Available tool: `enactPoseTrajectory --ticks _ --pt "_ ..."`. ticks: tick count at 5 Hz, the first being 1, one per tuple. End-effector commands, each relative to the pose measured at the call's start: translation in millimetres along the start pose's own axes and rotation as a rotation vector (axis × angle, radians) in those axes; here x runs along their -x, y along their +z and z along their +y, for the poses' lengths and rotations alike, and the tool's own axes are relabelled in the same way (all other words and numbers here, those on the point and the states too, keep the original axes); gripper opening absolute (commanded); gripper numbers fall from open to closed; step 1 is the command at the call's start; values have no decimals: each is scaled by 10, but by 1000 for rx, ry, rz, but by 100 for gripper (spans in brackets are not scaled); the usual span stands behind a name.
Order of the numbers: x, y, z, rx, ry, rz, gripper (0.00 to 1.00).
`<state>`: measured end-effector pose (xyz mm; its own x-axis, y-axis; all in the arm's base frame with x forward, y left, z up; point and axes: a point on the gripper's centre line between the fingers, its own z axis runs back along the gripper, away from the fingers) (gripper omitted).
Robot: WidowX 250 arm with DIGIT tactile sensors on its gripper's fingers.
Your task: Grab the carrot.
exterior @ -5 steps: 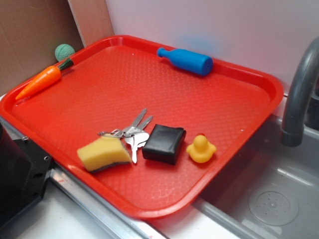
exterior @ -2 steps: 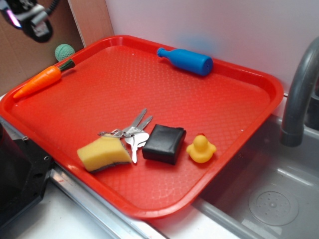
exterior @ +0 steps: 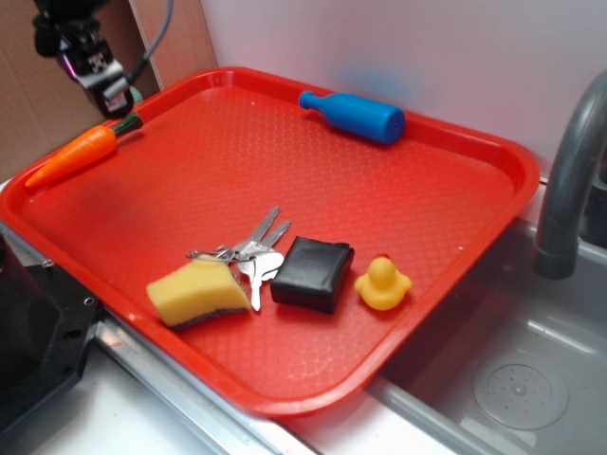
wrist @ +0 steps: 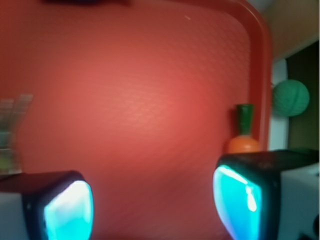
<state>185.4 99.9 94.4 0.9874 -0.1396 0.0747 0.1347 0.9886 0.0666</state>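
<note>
- Six small things lie on the textured red plastic tray (exterior: 313, 180) in the exterior view, and a seventh, a green ball (exterior: 136, 94), sits outside its corner at about 10 o'clock, mostly hidden.
- At the tray's 9 o'clock edge lies the smooth tapered orange toy carrot with a short dark green stem (exterior: 76, 156), resting along the raised rim, stem toward 2 o'clock and tip toward 8 o'clock.
- The black end effector (exterior: 104, 87) hangs above the stem end of the carrot, apart from it; the wrist view shows its two cyan-lit fingers (wrist: 70, 210) spread wide with bare tray between them, and the carrot's stem and shoulder just above the right-hand finger.
- Near the tray's 6 o'clock edge rests a yellow sponge wedge with a dark scouring face (exterior: 197, 292).
- Touching the sponge at its 1 o'clock side is a bunch of silver metal keys (exterior: 254, 251).
- Just beside the keys, toward 3 o'clock, lies a flat black square wallet-like pouch (exterior: 313, 273).
- A blue plastic toy bottle (exterior: 354, 116) lies on its side at the tray's 12 o'clock edge, neck toward 9 o'clock.
- A small yellow rubber duck (exterior: 382, 282) sits just beside the pouch.
- A grey curved faucet (exterior: 569, 180) rises at 3 o'clock over a grey sink basin (exterior: 512, 379).
</note>
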Motion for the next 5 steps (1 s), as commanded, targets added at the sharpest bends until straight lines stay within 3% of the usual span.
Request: enactPoseTrajectory --ticks 1,2,3,5 --pt "-40 -298 603 -7 65 -26 100" --pt "21 -398 676 30 85 -33 100" --pt "12 -517 580 28 57 13 100" --pt "96 -362 672 -9 84 -23 100"
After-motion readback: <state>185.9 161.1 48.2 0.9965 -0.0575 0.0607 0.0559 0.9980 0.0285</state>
